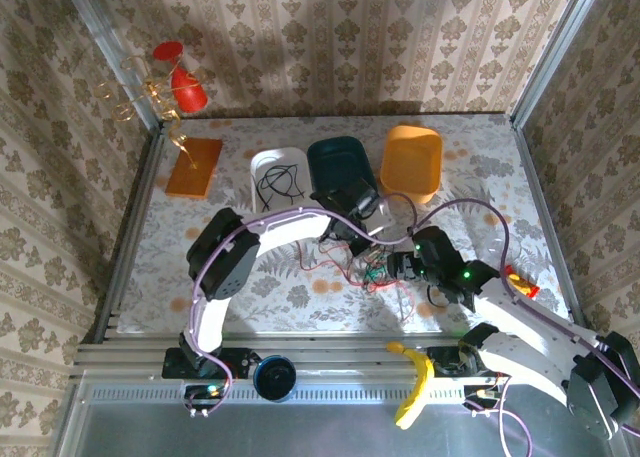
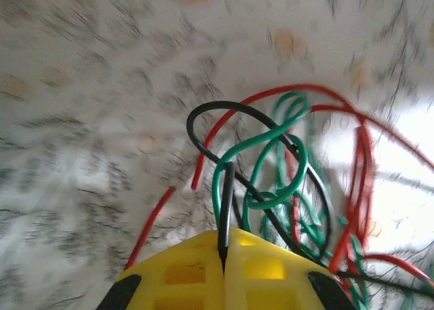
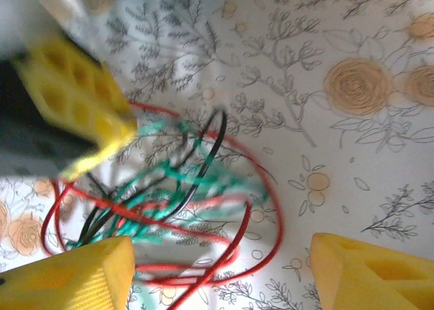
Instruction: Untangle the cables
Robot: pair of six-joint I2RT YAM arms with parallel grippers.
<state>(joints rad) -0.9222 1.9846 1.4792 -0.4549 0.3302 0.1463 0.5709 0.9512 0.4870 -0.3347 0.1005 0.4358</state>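
A: Left gripper (image 2: 224,252), state?

B: Pressed together. A stretch of the black cable (image 2: 226,188) is pinched in the seam btw. the yellow fingers (image 2: 183,273), bottom ctr of the left wrist view. A black loop is seen just above it.

A: And the right gripper (image 3: 222,259)?

B: Spread wide, nothing held. Its fingers are seen at the bottom corners of the right wrist view, w/ the tangle lying between and just above them.

A: Where are the cables overall?

B: Bunched on the table (image 1: 480,177), ctr of the top view, under both grippers. The green cable (image 2: 271,144) is threaded through the black loop. The red cable (image 2: 356,154) is arched around both, right side of the frame.

A: Handling?

B: Judged v. light, thin and limp, w/ no real stiffness. A pull will likely be passed to the whole bundle, not just one strand. The jacket looks smooth, so slip in a pinch is poss. Not fragile, but knots could be tightened if yanked.

A: Best hold?

B: Prob. a free stretch away from the crossings. The rest could then be pinned or lifted by the other gripper, e.g. at the red outer loop.

A: Arm poses?

B: Left arm (image 1: 285,222): raised from its base at bottom left, bent at the left of frame, forearm stretched rightward to the ctr. Right arm (image 1: 520,322): brought in from the lower right, angled up-left, its gripper just beside the left one.
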